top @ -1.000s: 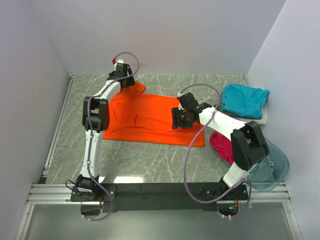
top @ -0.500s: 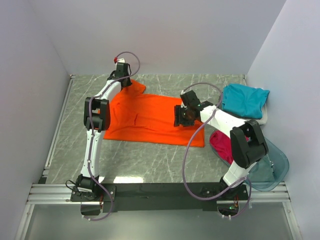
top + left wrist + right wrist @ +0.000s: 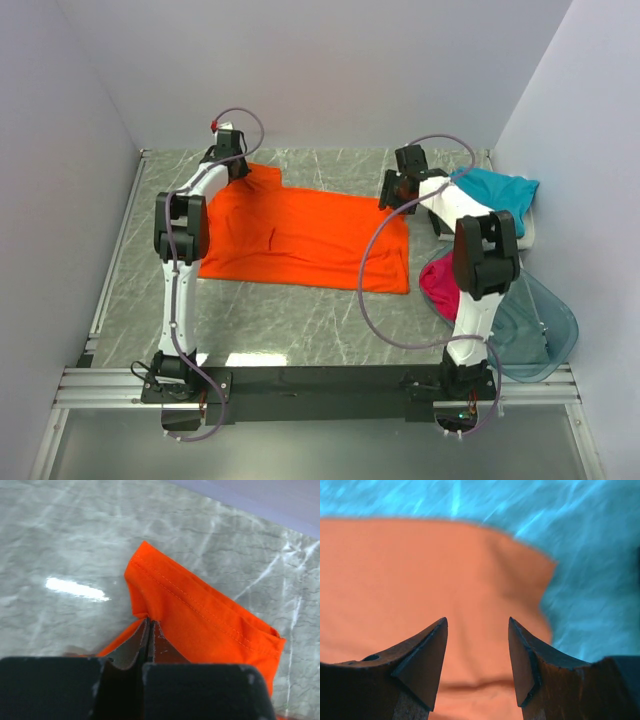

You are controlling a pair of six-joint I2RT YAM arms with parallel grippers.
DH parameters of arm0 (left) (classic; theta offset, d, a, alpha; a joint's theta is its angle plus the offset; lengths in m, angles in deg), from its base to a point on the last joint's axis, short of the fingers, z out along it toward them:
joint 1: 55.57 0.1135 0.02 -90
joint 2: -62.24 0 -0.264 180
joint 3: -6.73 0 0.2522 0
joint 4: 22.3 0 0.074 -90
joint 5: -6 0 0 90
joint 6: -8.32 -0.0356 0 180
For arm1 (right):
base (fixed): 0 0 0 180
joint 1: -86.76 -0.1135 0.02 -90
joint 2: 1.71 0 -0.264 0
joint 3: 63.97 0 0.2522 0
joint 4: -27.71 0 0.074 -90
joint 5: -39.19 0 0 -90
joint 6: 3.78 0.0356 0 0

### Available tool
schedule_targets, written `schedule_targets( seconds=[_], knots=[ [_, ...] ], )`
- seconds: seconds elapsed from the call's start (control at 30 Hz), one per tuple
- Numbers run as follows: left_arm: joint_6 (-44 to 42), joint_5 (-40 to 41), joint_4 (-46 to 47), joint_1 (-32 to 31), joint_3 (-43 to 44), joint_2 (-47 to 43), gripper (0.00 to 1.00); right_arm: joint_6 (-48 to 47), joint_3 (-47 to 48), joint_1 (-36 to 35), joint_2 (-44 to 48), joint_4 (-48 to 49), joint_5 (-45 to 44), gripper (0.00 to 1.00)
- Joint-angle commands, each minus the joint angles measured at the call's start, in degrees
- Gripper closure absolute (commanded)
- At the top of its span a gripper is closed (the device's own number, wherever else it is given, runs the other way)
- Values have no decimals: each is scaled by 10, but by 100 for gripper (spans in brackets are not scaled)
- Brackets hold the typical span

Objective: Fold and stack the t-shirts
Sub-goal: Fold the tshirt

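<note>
A bright orange t-shirt (image 3: pixel 300 235) lies spread flat across the middle of the table. My left gripper (image 3: pixel 232 162) is at its far left sleeve, and in the left wrist view the jaws (image 3: pixel 148 623) are shut, pinching a fold of the orange sleeve (image 3: pixel 200 615). My right gripper (image 3: pixel 394 190) hangs over the shirt's far right corner. Its fingers (image 3: pixel 477 622) stand open above the orange cloth (image 3: pixel 420 575) with nothing between them. A folded teal t-shirt (image 3: pixel 490 200) rests at the back right on a pale whitish one (image 3: pixel 528 236). A magenta-pink t-shirt (image 3: pixel 440 285) lies in the tub.
A clear bluish plastic tub (image 3: pixel 548 330) sits at the right front, beside the right arm's base. White walls close in the table at the back and on both sides. Bare marble tabletop (image 3: pixel 290 320) shows in front of the orange shirt.
The left gripper closed on the orange sleeve at the far left. The right arm swung from the shirt's middle to its far right corner, still open.
</note>
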State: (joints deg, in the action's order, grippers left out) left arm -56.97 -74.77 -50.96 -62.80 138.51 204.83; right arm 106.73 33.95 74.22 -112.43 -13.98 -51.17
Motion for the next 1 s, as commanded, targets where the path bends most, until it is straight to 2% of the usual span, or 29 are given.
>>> schedule_targets(
  seconds=[0.0, 0.2, 0.7, 0.83, 0.97],
  knots=[
    [10, -12, 5, 10, -17, -56, 100, -9, 67, 18, -40, -15, -28, 41],
    [15, -22, -6, 10, -23, -60, 100, 2, 104, 38, -81, -34, -63, 41],
    [14, -28, -11, 10, -22, -59, 100, -8, 159, 66, -151, -51, -43, 43],
    [14, -28, -12, 10, -22, -59, 100, -9, 167, 66, -158, -58, -39, 52],
    [13, -26, -11, 9, -23, -62, 100, -12, 199, 66, -181, -90, -25, 66]
  ],
)
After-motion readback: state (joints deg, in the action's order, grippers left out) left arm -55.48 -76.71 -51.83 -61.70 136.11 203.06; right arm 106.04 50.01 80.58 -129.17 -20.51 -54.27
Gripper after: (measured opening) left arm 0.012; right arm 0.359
